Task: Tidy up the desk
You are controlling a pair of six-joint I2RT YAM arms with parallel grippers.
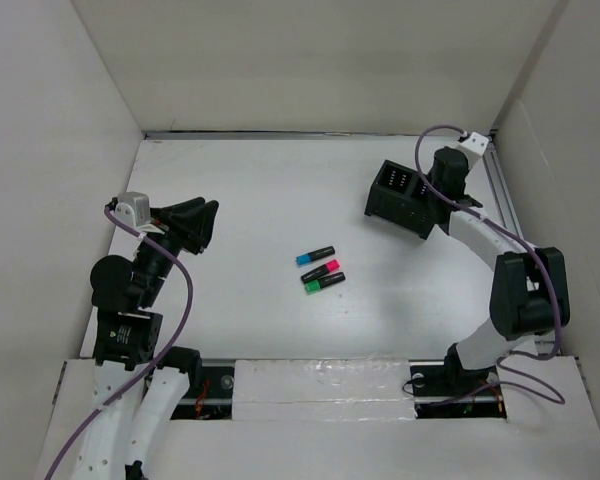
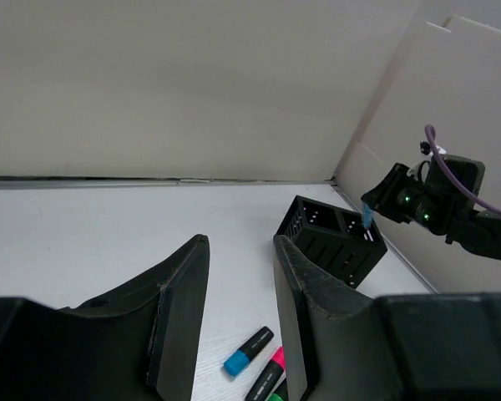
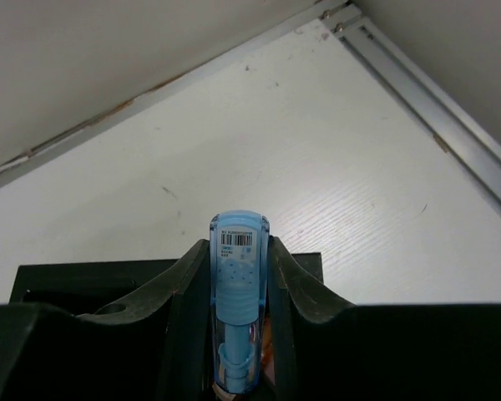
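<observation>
The white desk (image 1: 260,200) carries a black two-compartment holder (image 1: 400,200) at the back right. Three highlighters lie near the middle: blue-capped (image 1: 316,254), pink-capped (image 1: 321,270) and green-capped (image 1: 323,283). My right gripper (image 3: 236,246) is shut on a light-blue translucent stick (image 3: 238,301) and holds it upright over the holder (image 3: 67,280). In the left wrist view the stick's tip (image 2: 366,215) is at the holder's (image 2: 330,248) right compartment. My left gripper (image 1: 202,212) is open and empty above the desk's left side, well left of the highlighters (image 2: 249,351).
White panel walls border the desk on the left, back and right. A metal rail (image 1: 500,190) runs along the right wall behind the holder. The arm bases stand at the near edge.
</observation>
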